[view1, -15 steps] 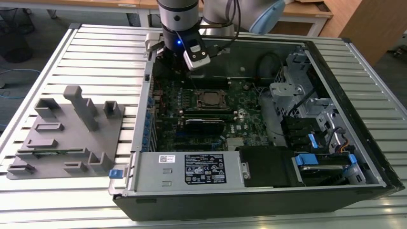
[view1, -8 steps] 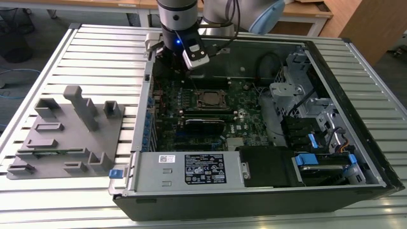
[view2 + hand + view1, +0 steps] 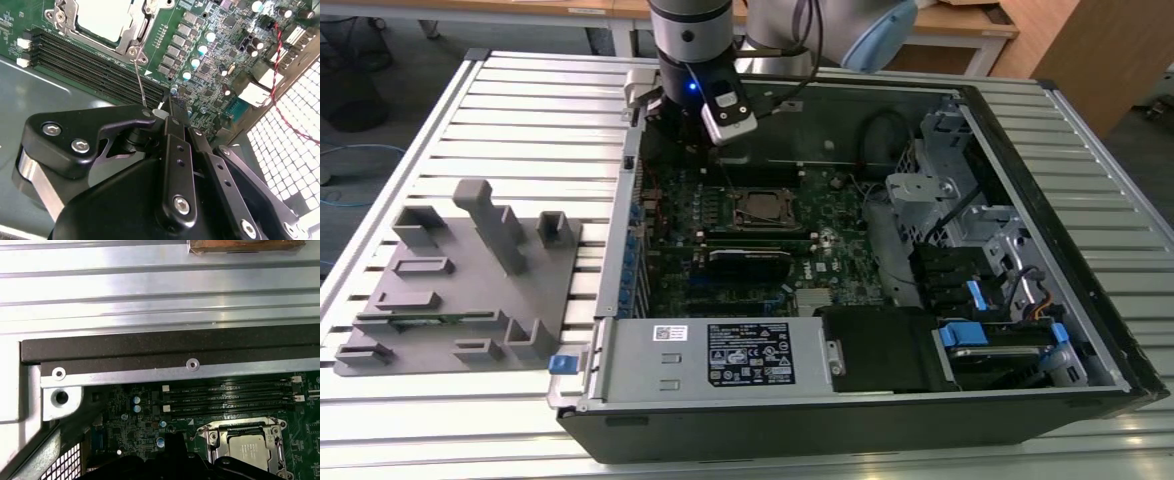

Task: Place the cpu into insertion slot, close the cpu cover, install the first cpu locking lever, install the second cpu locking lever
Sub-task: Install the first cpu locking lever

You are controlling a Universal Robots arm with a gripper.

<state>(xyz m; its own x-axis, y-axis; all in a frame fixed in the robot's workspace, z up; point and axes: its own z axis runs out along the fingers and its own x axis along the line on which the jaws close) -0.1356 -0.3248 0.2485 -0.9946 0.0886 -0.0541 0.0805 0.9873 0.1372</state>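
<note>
Two of four steps look done | cpu [image 3: 102, 17] seated in socket [image 3: 762, 208], cover [image 3: 132, 36] down over it | gripper [image 3: 165, 107] jaws pinched on raised lever [image 3: 140, 80] tip | lever unlatched; second lever unclear

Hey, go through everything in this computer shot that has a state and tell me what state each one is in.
computer case, lying on its side, side panel off.
cpu cover, shut flat around the cpu.
cpu, seated, metal top showing through the cover's window.
locking lever, raised off the board, free end up at the gripper.
gripper, down inside the case at the lever's end.
</note>
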